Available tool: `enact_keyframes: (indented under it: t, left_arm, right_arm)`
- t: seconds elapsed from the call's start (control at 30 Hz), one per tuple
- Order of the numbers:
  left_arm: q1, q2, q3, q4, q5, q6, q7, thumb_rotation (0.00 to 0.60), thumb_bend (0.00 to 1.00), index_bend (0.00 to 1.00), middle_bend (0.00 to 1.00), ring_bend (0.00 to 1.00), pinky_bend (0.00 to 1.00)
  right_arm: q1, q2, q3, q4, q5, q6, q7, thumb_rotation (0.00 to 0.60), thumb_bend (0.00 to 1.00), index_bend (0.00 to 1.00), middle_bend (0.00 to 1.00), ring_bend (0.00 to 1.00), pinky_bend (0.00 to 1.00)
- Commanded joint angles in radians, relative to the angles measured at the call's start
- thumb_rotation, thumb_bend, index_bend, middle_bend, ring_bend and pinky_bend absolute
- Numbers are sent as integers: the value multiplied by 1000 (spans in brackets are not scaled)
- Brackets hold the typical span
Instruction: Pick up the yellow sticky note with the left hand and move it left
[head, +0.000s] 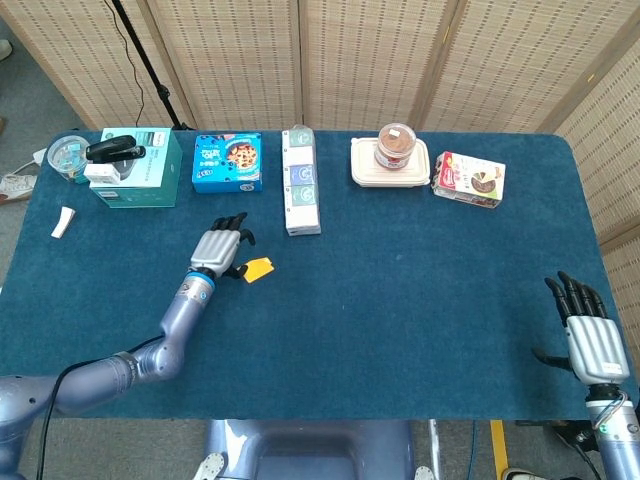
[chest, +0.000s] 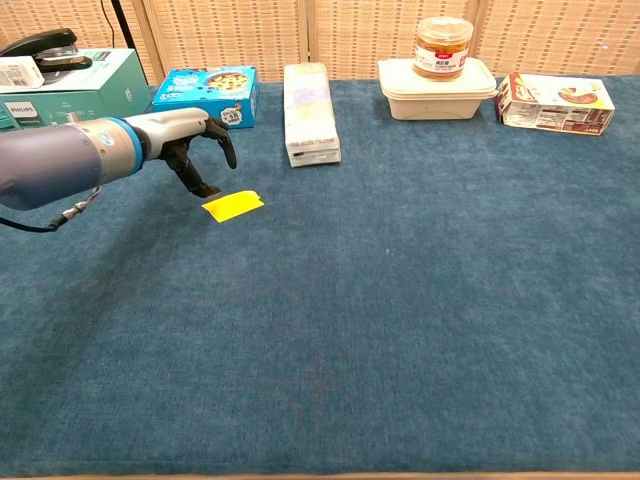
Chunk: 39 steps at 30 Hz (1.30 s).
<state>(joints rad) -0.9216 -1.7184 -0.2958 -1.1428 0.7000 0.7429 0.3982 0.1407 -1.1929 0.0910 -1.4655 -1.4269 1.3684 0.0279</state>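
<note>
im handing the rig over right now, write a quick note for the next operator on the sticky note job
Left hand: open, fingers apart, just left of the yellow sticky note, a fingertip close to its left edge; contact cannot be told.
Right hand: open, idle at the table's near right corner.
Note lies flat on the cloth, in front of the blue box.
Done: approach only.
Left: pinch the note, lift it, carry it left and set it down.

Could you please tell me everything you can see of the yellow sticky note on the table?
The yellow sticky note is a small, flat, bright yellow sheet that looks like paper, four-sided and lying askew on the blue table cloth, in front of the blue snack box. The left hand, fingers apart, is at its left edge; whether a fingertip touches it cannot be told. It is not lifted.
</note>
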Motion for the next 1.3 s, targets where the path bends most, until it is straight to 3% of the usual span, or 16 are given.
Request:
enact_keyframes:
  t: [0.03,0.67,1.3]
  left_arm:
    - [-16,-19,3,23,-14,-4,8,600,327,379,0,0,0]
    - [-57,-72,23,76,-68,-16,26,600,327,405,0,0,0]
    - [-64,-59,43,37,-76,-2,36,600,331,437,0,0,0]
  right_arm:
    - [1,0,-1,3,2,-4,5,600,0,0,0,0,54]
    - [3,3,-2,10,5,-10,32,600,0,0,0,0,54]
    - [4,3,-2,12,7,-11,38,600,0,0,0,0,54]
